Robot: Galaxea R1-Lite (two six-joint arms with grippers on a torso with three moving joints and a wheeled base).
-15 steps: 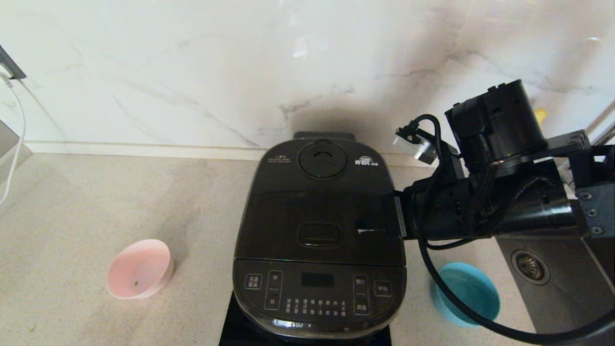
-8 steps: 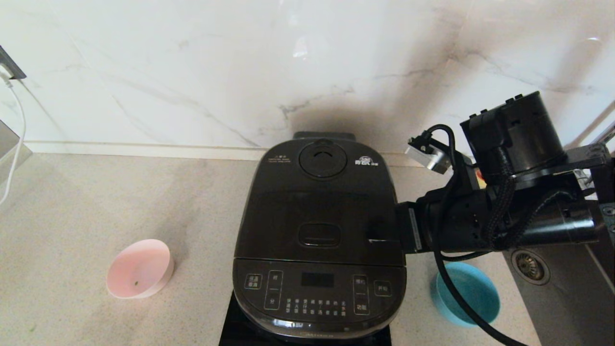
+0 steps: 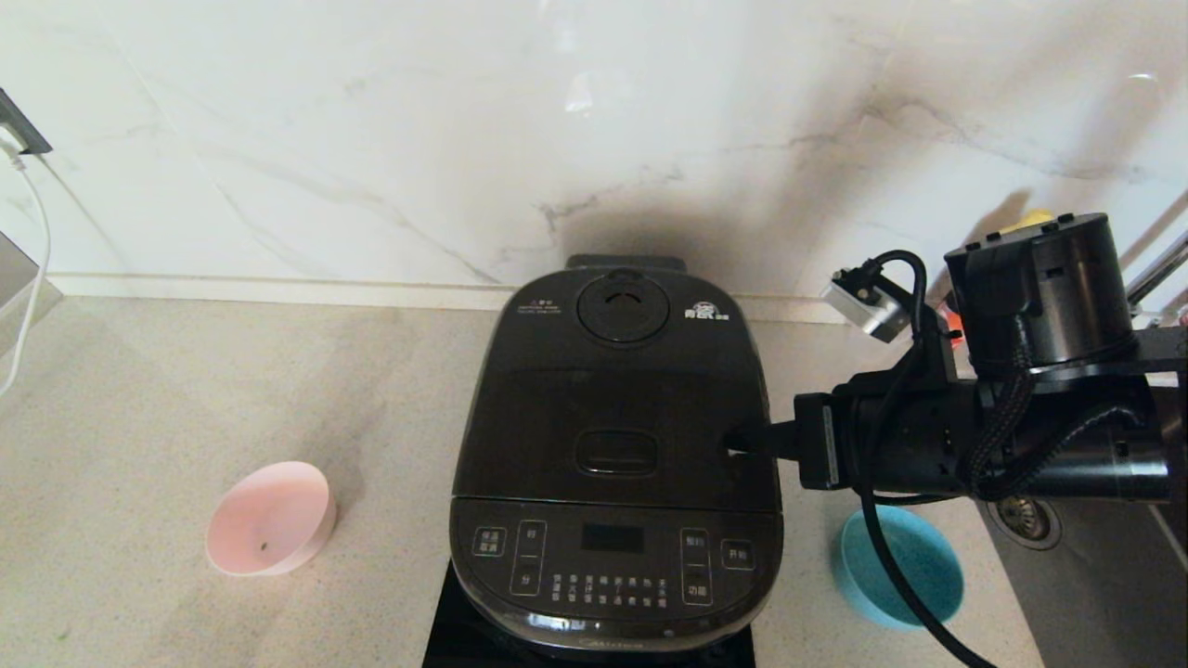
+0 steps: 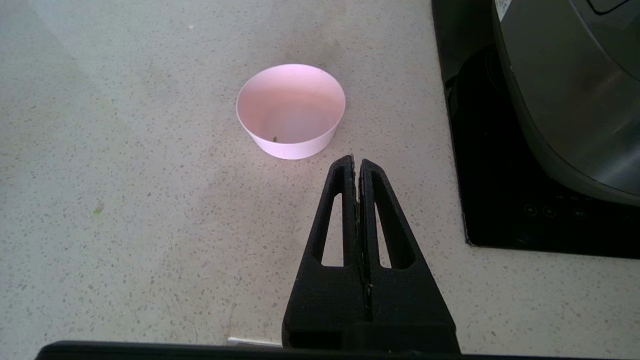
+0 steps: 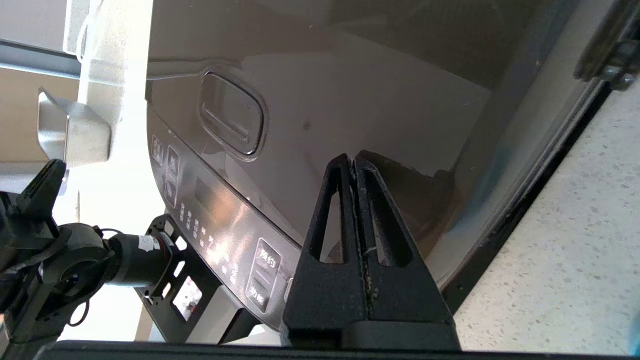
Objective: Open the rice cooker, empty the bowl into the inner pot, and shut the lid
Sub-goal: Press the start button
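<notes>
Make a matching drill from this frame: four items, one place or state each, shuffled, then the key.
Items
1. pink bowl
2. teal bowl
3. lid
4. right tool

Places or states
A. shut, tip over the cooker's right edge
B. on the counter, left of the rice cooker
C. closed, latch button facing up
D. on the counter, right of the cooker, next to the sink

Pairs: 1-B, 2-D, 3-C, 4-A

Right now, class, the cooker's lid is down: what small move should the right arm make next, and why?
Probably slide the right gripper across the lid to the oval latch button and press it. The lid is closed, the shut fingers sit at the lid's right edge, short of the button, and the pink bowl waits untouched on the counter.
</notes>
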